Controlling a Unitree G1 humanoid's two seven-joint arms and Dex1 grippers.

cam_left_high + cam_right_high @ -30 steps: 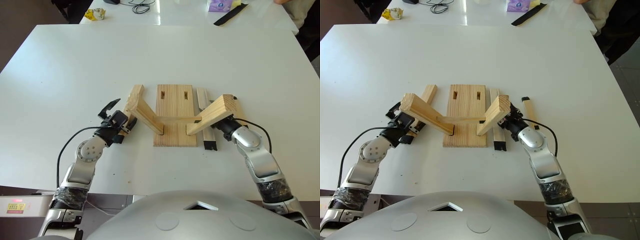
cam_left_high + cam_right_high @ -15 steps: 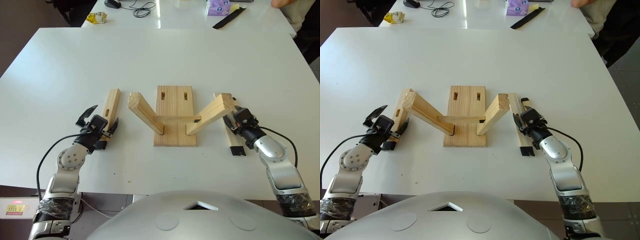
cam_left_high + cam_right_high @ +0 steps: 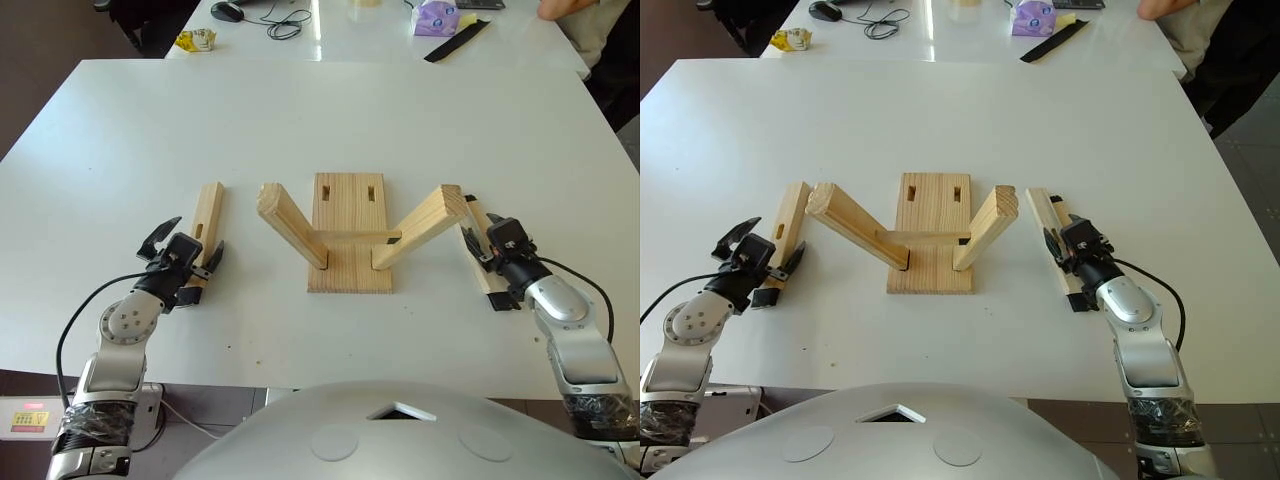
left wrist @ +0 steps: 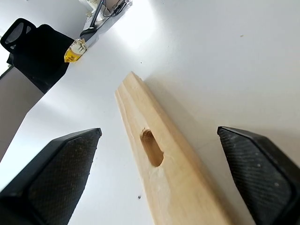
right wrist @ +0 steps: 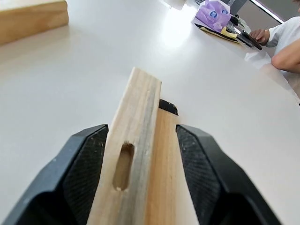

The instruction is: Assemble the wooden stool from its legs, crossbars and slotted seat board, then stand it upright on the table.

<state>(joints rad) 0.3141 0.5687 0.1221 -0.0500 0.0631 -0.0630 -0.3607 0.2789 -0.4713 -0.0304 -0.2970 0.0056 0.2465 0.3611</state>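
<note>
Legs are judged stiff, light, best gripped across narrow sides: left leg, 9 o'clock of seat board, is straddled by parted left tool; right leg, 3 o'clock, is clamped by right tool.

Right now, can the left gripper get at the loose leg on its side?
Probably yes. The leg lies flat on the table, between the open fingers of the left gripper, with nothing on top of it or in the way.
</note>
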